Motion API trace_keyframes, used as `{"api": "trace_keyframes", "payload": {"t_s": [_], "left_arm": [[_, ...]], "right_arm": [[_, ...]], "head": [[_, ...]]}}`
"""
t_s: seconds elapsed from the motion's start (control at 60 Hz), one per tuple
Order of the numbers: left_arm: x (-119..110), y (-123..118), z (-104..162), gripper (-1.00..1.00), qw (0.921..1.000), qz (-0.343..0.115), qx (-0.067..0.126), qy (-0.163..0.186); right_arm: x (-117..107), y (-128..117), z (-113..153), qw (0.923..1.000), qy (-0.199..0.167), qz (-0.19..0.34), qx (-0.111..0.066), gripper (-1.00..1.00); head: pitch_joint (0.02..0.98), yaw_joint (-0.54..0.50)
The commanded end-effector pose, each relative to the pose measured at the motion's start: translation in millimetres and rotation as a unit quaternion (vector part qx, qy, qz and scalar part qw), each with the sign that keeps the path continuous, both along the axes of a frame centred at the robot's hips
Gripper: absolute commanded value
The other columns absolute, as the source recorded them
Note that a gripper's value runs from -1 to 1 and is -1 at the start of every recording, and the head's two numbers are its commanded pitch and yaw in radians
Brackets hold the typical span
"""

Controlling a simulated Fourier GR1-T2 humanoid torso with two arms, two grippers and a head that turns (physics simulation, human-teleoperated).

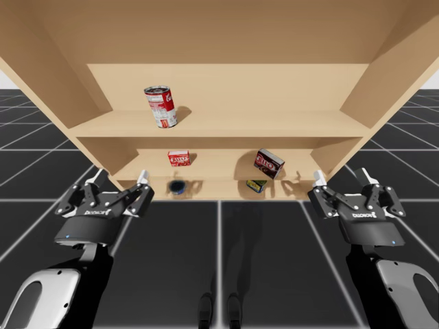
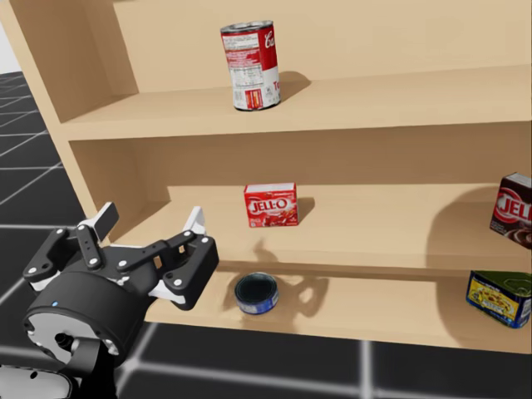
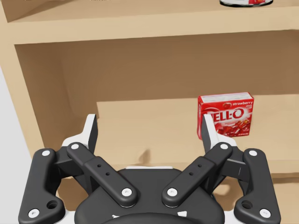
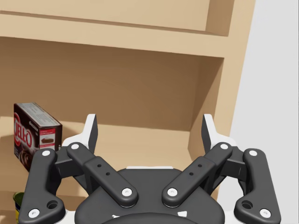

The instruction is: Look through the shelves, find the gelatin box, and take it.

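The robot's left end effector [image 1: 122,177] hovers released, fingers spread wide before the shelf unit [image 1: 288,123], probably so that it can close round a box. On the top shelf a red-and-white can [image 1: 160,106] stands upright. The small red box [image 1: 179,158], judged to be the gelatin, stands on the middle shelf, ahead of that end effector. A blue round tin [image 1: 178,186] sits on the shelf below it. Further right are a dark box [image 1: 269,163] and a yellow tin [image 1: 256,185]. The right end effector [image 1: 341,175], also released, hovers near the unit's right wall.
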State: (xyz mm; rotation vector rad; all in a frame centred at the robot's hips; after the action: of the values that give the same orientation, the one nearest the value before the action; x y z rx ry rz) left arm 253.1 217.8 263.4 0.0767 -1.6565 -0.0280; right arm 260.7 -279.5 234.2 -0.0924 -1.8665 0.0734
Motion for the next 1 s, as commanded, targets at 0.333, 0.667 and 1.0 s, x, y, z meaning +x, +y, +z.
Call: {"api": "trace_keyframes", "payload": {"t_s": [0.333,0.667,1.0], "left_arm": [[23,-72,0,-1.0,0.9935,-0.084,-0.045,0.062],[67,-82,-11,-1.0,0.9939,-0.036,-0.066,0.081],[109,-84,-19,-1.0,0.993,-0.009,-0.072,0.094]], "right_arm": [[3,-5,-2,1.0,0.0,-0.005,-0.001,-1.0],[3,-7,-2,1.0,-0.003,-0.009,0.002,-1.0],[3,-9,-2,0.9999,-0.004,-0.013,0.004,-1.0]], "head": [[0.547,0.24],[0.547,0.23],[0.545,0.23]]}}
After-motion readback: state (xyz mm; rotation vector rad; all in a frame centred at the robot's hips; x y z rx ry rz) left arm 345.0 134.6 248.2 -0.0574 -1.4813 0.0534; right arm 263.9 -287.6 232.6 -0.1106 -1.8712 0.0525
